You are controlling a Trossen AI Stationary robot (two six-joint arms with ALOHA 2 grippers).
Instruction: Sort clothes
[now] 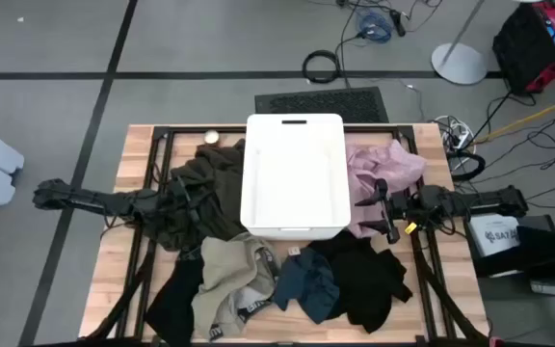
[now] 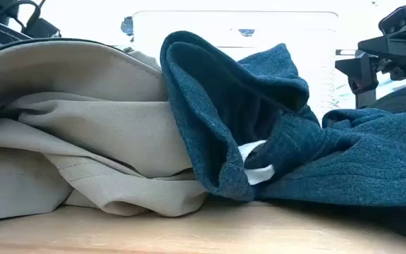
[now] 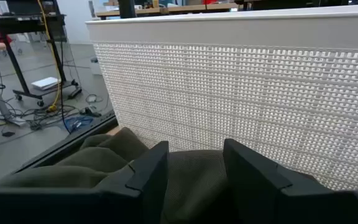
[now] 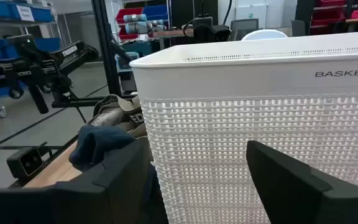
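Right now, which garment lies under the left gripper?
The dark olive garment: the left gripper sits over it, beside the white basket; the other clothes lie elsewhere.

A: What faces the right gripper?
B: The white basket, close ahead, between its spread fingers.
A: Beside it?
B: A navy-teal garment and a beige garment on the surface.
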